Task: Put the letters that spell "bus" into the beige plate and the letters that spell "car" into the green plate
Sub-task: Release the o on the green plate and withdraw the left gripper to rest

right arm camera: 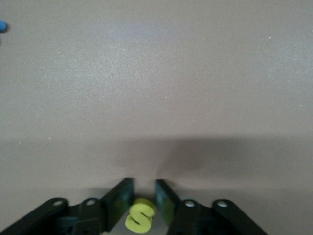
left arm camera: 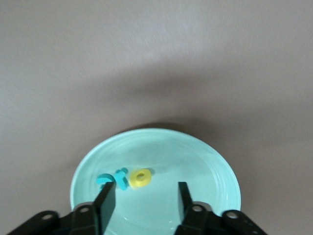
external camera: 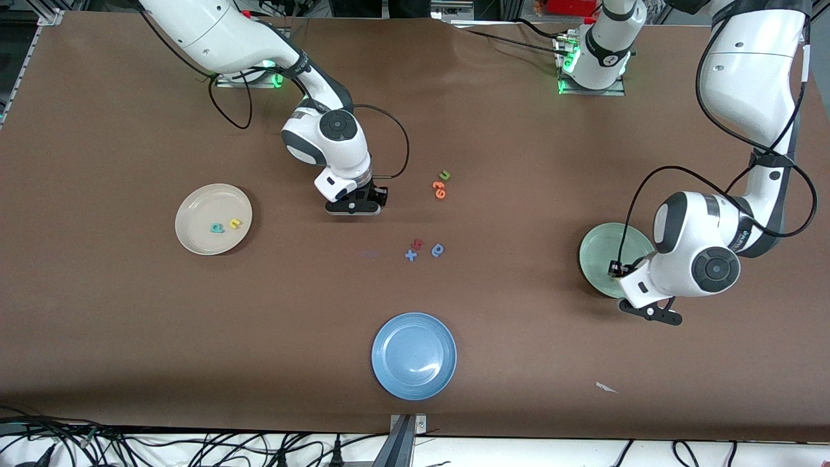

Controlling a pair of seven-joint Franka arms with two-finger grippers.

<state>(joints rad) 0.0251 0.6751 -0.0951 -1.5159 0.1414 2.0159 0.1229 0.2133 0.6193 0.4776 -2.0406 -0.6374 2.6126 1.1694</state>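
My right gripper [right arm camera: 142, 199] is down on the brown table between the beige plate and the loose letters, closing on the yellow s [right arm camera: 140, 216]. In the front view, the right gripper [external camera: 353, 207] hides the s. The beige plate [external camera: 194, 211] holds a teal letter [external camera: 216, 227] and a yellow letter [external camera: 235, 223]. My left gripper [left arm camera: 144, 193] hangs open over the green plate [left arm camera: 195, 161] with nothing between its fingers. A teal c [left arm camera: 102, 179], a teal r [left arm camera: 121, 177] and a yellow a [left arm camera: 141, 177] lie in that plate. In the front view the left gripper [external camera: 650, 313] covers part of the green plate [external camera: 603, 250].
Mid-table lie a green u [external camera: 444, 174], orange letters [external camera: 439, 189], a red letter [external camera: 418, 244], a blue x [external camera: 410, 255] and a blue rounded letter [external camera: 438, 250]. A blue plate [external camera: 414, 355] sits nearer the front camera. A white scrap [external camera: 606, 388] lies near the table's front edge.
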